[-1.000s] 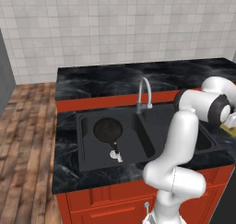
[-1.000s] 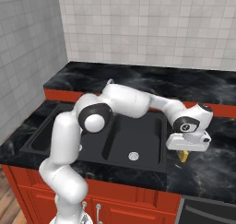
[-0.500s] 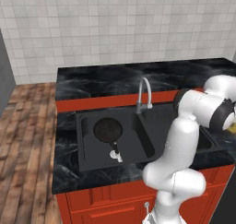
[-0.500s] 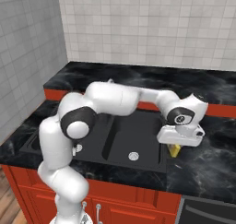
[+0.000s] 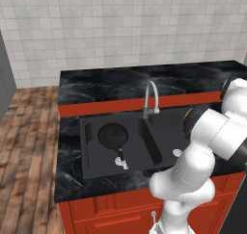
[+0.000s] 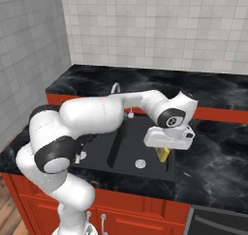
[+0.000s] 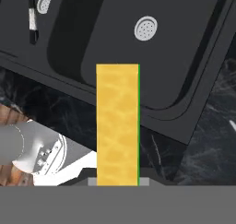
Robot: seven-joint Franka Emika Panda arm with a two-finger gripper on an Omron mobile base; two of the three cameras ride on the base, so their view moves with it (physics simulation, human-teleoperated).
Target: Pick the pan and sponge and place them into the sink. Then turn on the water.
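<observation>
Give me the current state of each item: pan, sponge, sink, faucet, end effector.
pan: lying in the left basin, handle toward the front.
sponge: held on edge in the end effector, above the sink's right rim.
sink: no water visible.
faucet: no water running.
end effector: shut on the sponge.

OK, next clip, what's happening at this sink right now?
The arm is carrying the sponge, gripped upright in its gripper, above the right side of the black sink. From the hand view, it hangs near the smaller basin's edge, not yet let go. The pan already lies in the larger left basin, handle pointing toward the front. The faucet stands behind the divider, with no water running.
</observation>
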